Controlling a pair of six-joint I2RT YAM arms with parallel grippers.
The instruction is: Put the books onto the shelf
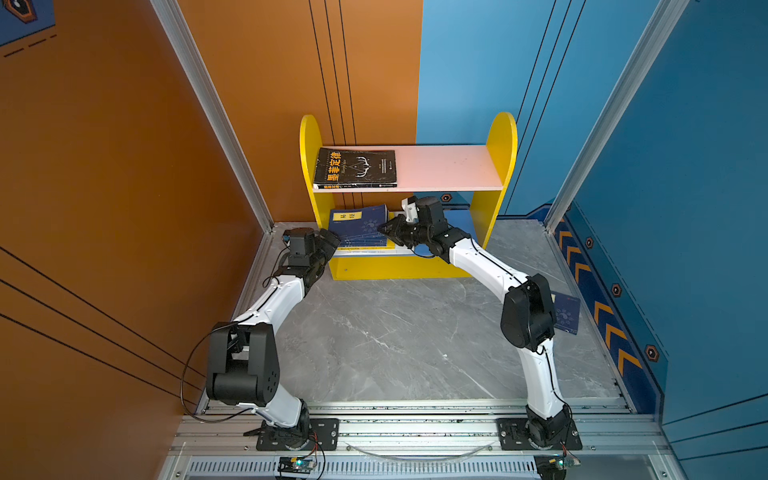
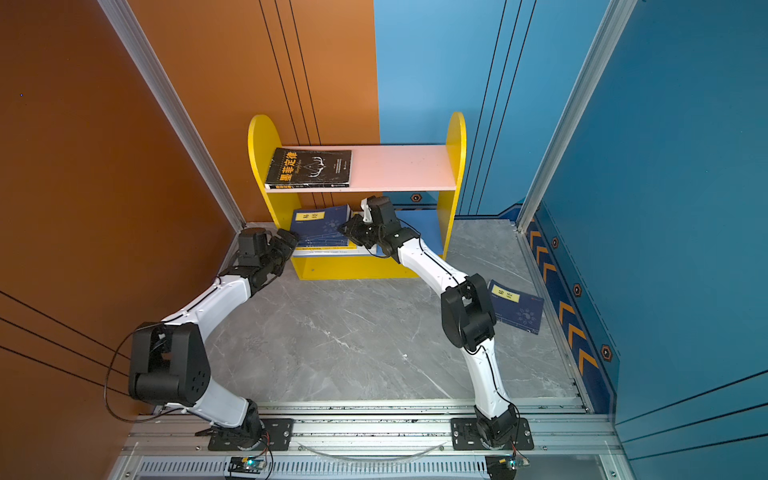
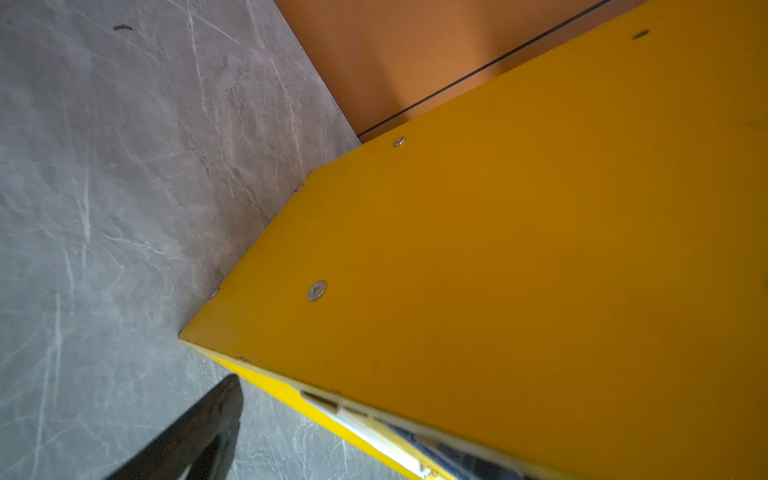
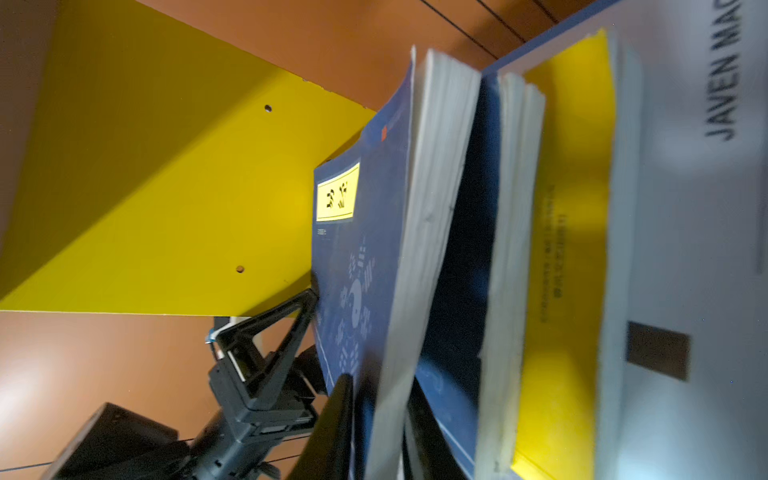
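Observation:
The shelf (image 1: 494, 137) stands against the back wall, and a black book (image 1: 355, 168) with orange characters lies flat on its pink upper board (image 1: 449, 166). On the lower tier is a stack of books: a white one (image 4: 698, 208), a yellow one (image 4: 569, 249) and two navy ones (image 4: 469, 249). The top navy book (image 1: 359, 226) (image 4: 361, 249) is tilted up off the stack. My right gripper (image 1: 384, 230) (image 4: 380, 386) has a jaw on each face of its near edge. My left gripper (image 1: 332, 243) is open at the shelf's left side panel (image 3: 498, 249), one finger (image 4: 299, 307) touching that book's cover.
Another navy book (image 2: 517, 307) lies flat on the grey marble table (image 1: 395, 332) at the right, behind the right arm's elbow. Orange and blue walls close in the sides and back. An aluminium rail (image 1: 415, 432) with both arm bases runs along the front.

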